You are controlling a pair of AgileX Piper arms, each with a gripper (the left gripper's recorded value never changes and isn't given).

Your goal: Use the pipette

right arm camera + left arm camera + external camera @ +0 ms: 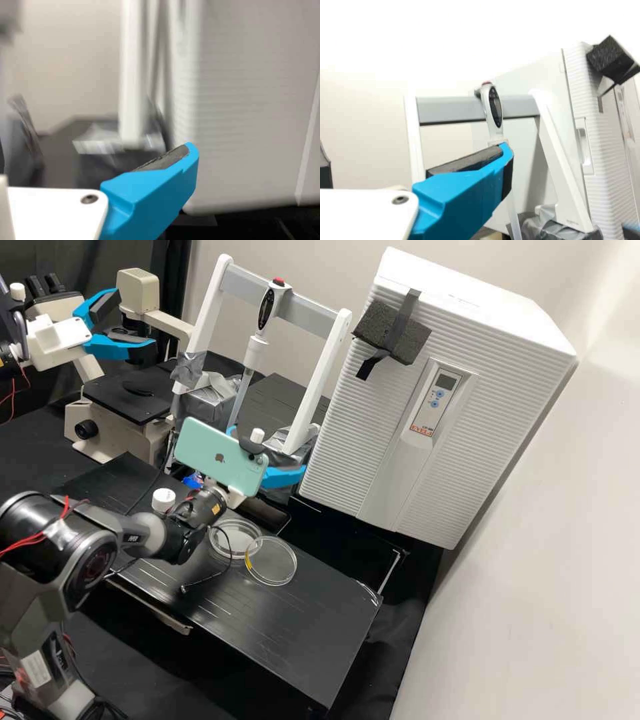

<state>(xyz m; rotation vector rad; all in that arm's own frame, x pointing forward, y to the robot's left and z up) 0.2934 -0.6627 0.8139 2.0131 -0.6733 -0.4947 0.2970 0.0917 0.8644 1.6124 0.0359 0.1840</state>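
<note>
Though a mint-green phone (pixel 220 457) half hides it, the right gripper (pixel 267 463) at mid-frame looks spread apart and empty. Behind it, the white-and-grey pipette (pixel 257 340) hangs upright from a grey-barred white rack (pixel 315 383). At upper left, the left gripper (pixel 110 325) gapes, holding nothing.

Pipette (pixel 253 355) tip hidden behind phone (pixel 217 457)

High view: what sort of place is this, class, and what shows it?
Probably a laboratory: a microscope, a pipette hanging on a white stand, and two petri dishes on the black platform.
</note>
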